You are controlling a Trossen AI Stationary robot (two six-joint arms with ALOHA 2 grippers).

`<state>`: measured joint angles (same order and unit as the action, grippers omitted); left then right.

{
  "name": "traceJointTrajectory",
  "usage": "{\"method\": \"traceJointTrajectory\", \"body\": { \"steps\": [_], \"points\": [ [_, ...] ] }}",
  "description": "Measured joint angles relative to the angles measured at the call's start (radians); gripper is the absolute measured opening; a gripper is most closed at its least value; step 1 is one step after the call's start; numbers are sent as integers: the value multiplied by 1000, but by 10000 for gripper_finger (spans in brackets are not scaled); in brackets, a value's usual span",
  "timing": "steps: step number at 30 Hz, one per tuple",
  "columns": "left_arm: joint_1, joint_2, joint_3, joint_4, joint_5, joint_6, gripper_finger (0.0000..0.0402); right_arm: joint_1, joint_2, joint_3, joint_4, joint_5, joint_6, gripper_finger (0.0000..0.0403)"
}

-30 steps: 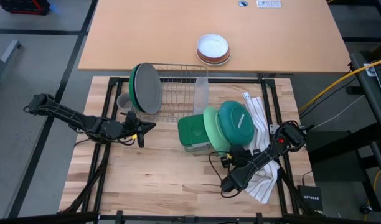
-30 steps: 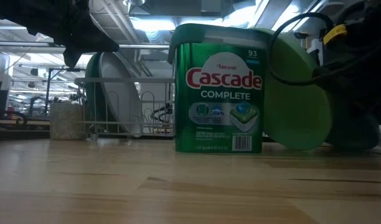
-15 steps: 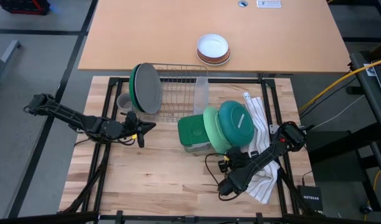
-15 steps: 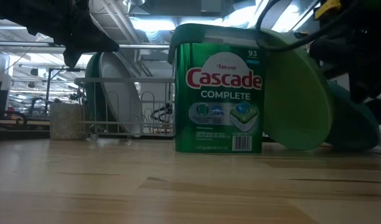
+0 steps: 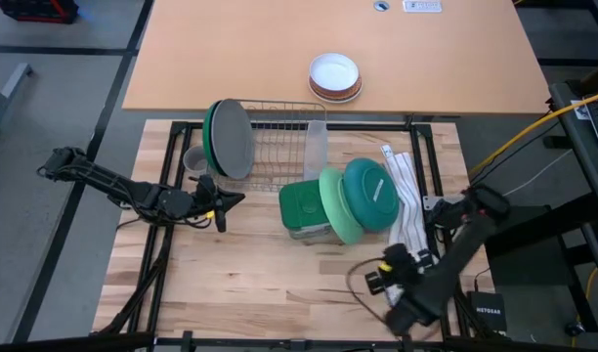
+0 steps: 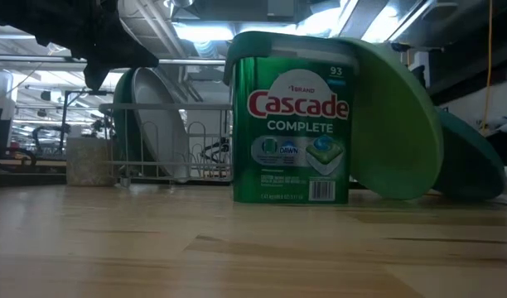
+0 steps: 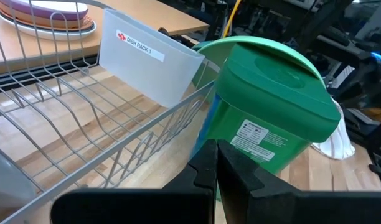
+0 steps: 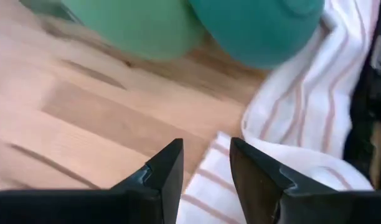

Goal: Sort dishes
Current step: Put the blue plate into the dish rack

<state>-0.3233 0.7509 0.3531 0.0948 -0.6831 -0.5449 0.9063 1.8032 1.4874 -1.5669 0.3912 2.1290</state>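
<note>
A dark green plate (image 5: 212,132) and a grey plate (image 5: 234,140) stand on edge in the wire dish rack (image 5: 279,147). A small grey mug (image 5: 194,159) sits by the rack's left side. A light green plate (image 5: 335,207) and a teal plate (image 5: 370,194) lean on edge against a green Cascade box (image 5: 302,209). My left gripper (image 5: 229,202) is shut and empty, just near of the rack. My right gripper (image 5: 377,277) is open and empty, over the towel's near part, short of the two leaning plates (image 8: 153,25).
A white striped towel (image 5: 410,210) lies right of the leaning plates and under my right gripper (image 8: 206,168). A clear plastic bin (image 7: 147,62) hangs on the rack's right end. A white bowl on brown-rimmed ones (image 5: 335,76) sits on the far table.
My right gripper has drawn back from the light green and teal plates toward the table's near edge and left the low view. The plates have stayed leaning on the box.
</note>
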Motion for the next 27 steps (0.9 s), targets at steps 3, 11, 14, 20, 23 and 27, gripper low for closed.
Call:
{"method": "traceJointTrajectory", "body": {
  "steps": [3, 11, 14, 20, 23, 27],
  "points": [
    [0, 0, 0, 0, 0, -5, 1, 96, -63, -59, -3, 143, 126, 133],
    [0, 0, 0, 6, 0, -32, 1, 125, -105, -340, 381, 312, 140, 133],
    [0, 0, 0, 25, 0, -28, 1, 86, -106, -403, 368, 216, 121, 133],
    [0, 0, 0, 23, 0, -33, 1, 55, -100, -442, 225, 134, 15, 133],
    [0, 0, 0, 23, 0, -35, 1, 55, -99, -442, 223, 200, -101, 133],
    [0, 0, 0, 22, 0, -32, 1, 55, -99, -442, 255, 221, -170, 133]
  ]
}}
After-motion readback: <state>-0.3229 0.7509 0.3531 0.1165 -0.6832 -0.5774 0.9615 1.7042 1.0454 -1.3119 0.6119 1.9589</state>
